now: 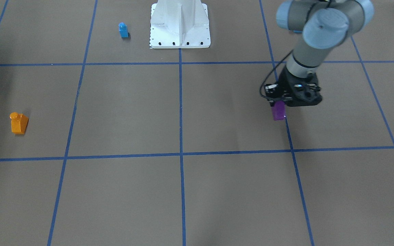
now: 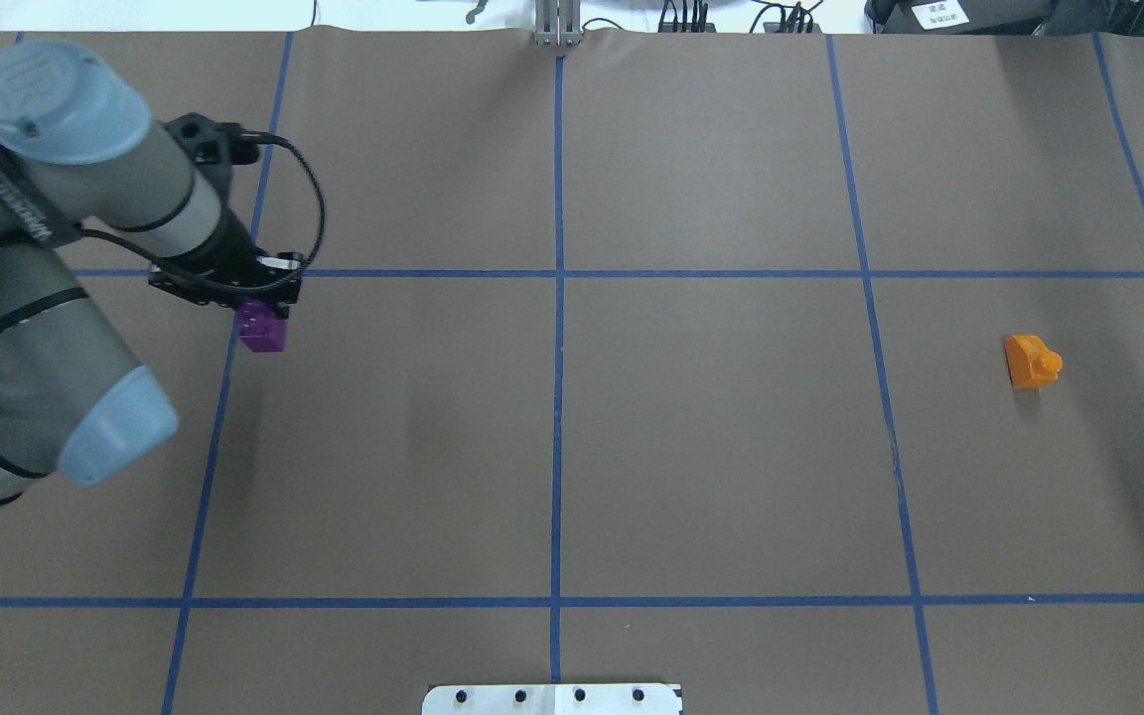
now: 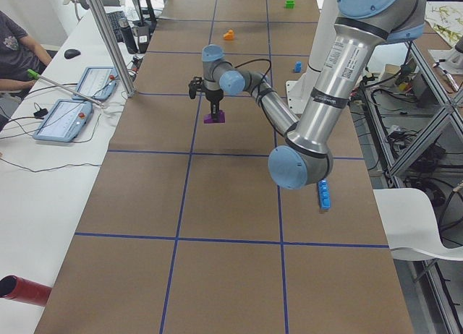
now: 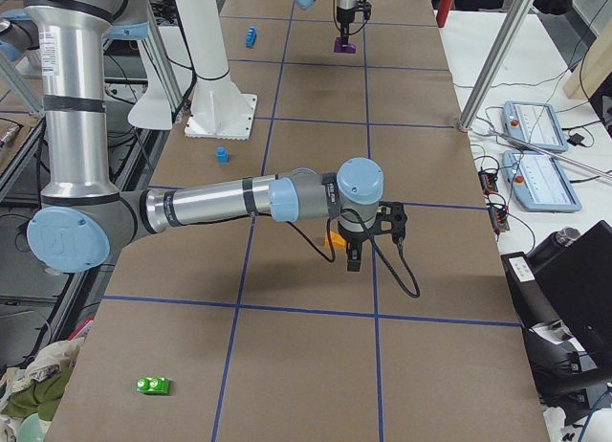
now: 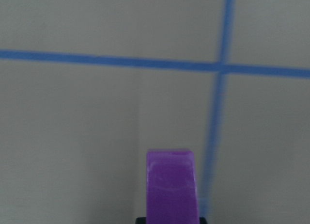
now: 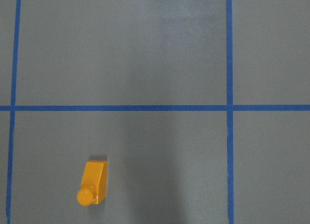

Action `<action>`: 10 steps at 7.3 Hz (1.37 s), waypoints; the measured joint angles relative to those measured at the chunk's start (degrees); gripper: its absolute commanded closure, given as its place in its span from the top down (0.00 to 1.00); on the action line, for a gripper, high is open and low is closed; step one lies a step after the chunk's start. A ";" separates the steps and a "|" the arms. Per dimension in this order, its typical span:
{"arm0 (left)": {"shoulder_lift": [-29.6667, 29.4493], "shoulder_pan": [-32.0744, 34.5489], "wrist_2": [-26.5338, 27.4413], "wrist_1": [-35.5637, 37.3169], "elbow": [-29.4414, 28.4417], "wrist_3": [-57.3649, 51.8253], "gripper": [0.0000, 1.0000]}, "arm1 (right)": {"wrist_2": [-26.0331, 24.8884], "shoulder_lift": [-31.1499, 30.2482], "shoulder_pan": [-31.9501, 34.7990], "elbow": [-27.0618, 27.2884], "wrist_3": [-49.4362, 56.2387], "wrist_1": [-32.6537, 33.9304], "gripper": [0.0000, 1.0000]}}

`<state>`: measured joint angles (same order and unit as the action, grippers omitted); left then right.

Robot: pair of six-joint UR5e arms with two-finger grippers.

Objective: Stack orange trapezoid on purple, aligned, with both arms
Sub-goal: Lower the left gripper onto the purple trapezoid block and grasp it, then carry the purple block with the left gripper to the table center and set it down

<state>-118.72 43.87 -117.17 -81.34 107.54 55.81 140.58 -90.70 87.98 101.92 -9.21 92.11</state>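
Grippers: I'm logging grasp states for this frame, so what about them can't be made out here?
1) left gripper: exactly how its fingers clamp the purple brick. The gripper body covers them in the front-facing and overhead views, and the left wrist view's bottom edge cuts them off.
2) right gripper: open or shut. It shows only in the exterior right view, and small.
3) orange trapezoid: mostly hidden behind that gripper there.

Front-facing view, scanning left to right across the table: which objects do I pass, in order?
orange trapezoid → small blue brick → white base pedestal → purple brick
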 measured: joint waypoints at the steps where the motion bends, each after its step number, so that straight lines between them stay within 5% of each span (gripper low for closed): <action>1: -6.84 -4.02 3.89 2.04 -2.70 -0.23 0.00 | -0.02 -0.03 0.00 -0.10 0.00 0.00 1.00; 4: -22.33 -9.89 9.53 -5.80 -20.35 -3.50 0.00 | -0.09 0.12 0.00 -0.25 -0.49 0.00 1.00; 7: -24.51 -10.61 12.12 -17.28 -31.49 -16.60 0.00 | -0.11 0.55 0.00 -0.23 -1.84 0.00 1.00; 10: -27.64 -11.38 12.72 -18.87 -37.33 -22.56 0.00 | -0.12 0.91 -0.02 -0.36 -2.03 0.00 1.00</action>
<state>-146.36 32.50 -104.45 -100.21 70.21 33.25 140.46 -89.79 87.96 101.56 -11.24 92.11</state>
